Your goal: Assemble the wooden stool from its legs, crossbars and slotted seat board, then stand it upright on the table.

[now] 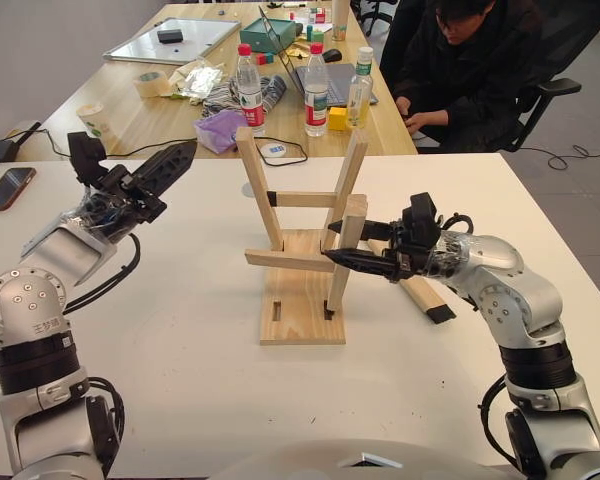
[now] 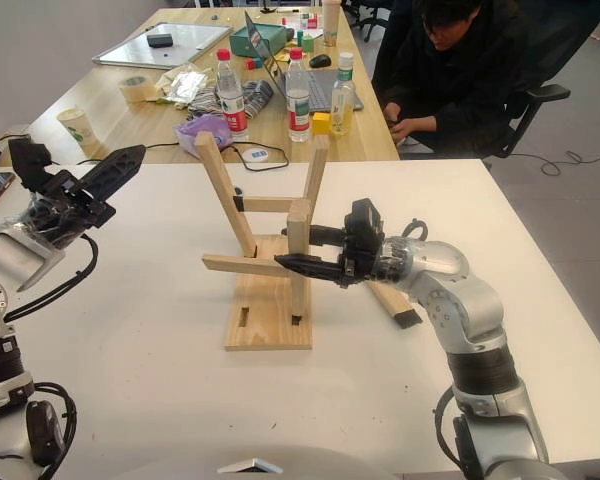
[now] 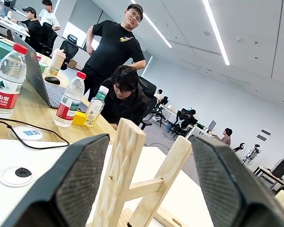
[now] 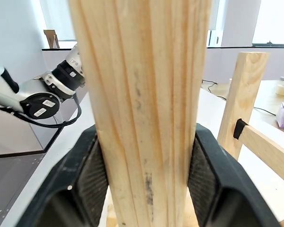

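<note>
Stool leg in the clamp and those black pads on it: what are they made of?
Stool leg: pale wood, apparently unvarnished; lengthwise grain shows, no gloss. Pads: black, matte, finely textured, probably rubber or soft plastic; I cannot tell which.

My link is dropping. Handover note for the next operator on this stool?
Left gripper open, empty, raised off to the left.
Right gripper shut on the near leg, upright on the seat board.
Done: two far legs and crossbar stand on the board; a second crossbar juts from the held leg.
Left: fit the loose piece beside the board, then turn it all upright.
</note>
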